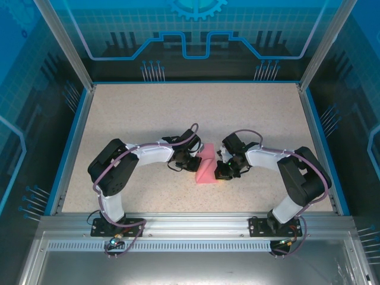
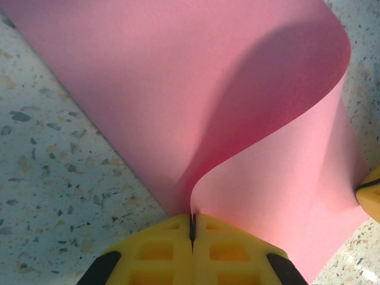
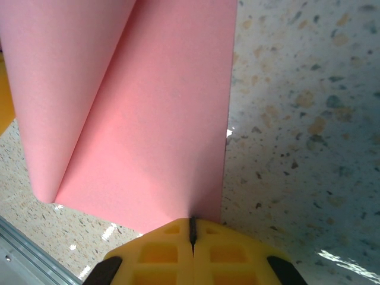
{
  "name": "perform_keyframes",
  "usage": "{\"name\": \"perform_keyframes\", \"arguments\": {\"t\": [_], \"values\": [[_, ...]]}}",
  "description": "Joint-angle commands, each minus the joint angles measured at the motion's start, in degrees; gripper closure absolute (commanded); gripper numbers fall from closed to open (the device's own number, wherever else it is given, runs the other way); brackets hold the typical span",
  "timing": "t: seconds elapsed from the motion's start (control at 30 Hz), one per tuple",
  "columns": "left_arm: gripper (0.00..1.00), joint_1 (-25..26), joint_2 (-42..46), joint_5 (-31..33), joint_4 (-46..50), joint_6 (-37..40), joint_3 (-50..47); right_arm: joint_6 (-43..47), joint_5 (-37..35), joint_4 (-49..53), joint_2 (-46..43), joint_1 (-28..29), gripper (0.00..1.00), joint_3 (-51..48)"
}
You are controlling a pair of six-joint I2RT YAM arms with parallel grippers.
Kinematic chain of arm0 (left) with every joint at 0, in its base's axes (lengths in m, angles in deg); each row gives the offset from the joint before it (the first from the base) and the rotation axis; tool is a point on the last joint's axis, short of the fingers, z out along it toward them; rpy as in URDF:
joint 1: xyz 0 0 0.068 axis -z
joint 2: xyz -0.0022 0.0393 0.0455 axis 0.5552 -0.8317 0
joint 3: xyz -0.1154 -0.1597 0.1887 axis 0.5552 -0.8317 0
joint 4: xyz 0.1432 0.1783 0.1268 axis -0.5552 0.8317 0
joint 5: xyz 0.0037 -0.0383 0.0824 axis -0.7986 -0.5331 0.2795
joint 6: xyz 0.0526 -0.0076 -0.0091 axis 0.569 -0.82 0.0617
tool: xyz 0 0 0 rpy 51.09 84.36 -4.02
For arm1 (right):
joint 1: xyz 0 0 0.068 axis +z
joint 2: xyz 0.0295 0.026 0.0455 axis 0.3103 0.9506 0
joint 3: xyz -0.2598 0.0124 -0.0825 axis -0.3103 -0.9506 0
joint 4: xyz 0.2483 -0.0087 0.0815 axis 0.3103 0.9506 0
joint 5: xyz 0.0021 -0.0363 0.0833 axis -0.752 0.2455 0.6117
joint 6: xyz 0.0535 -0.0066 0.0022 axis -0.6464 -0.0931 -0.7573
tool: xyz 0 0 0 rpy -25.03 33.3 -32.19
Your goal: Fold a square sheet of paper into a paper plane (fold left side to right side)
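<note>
The square sheet of paper (image 1: 207, 165) is salmon pink and lies mid-table between the two arms, bent over on itself in a loose curl. My left gripper (image 1: 189, 159) is shut on one edge of it. In the left wrist view the yellow fingers (image 2: 155, 252) meet at the gripper (image 2: 192, 228), and the sheet (image 2: 196, 95) rises from them in a curve. My right gripper (image 1: 223, 170) is shut on the opposite side, its jaws closed (image 3: 192, 228) at the near corner of the sheet (image 3: 154, 130). The paper plane is not yet folded.
The speckled table (image 1: 148, 119) stretches around the paper, bounded by a blue rim (image 1: 71, 142) and a metal rail (image 1: 190, 222) at the near edge. The other gripper's yellow finger (image 2: 371, 199) shows at the right edge of the left wrist view.
</note>
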Motion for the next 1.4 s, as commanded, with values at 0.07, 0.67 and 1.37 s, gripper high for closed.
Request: {"name": "perform_keyframes", "arguments": {"t": [0.07,0.67,1.37], "values": [[1.0,-0.46,1.56,-0.88,1.45,1.42,-0.56,0.96,-2.47,2.74,2.31,1.35,0.97,-0.31],[1.0,-0.39,2.88,-2.26,0.8,1.24,-1.23,1.01,-2.36,2.47,2.42,1.59,0.96,-0.37],[1.0,-0.34,0.35,-0.84,0.83,1.46,-0.15,1.06,-2.35,2.4,2.77,1.7,0.96,-0.32]]}}
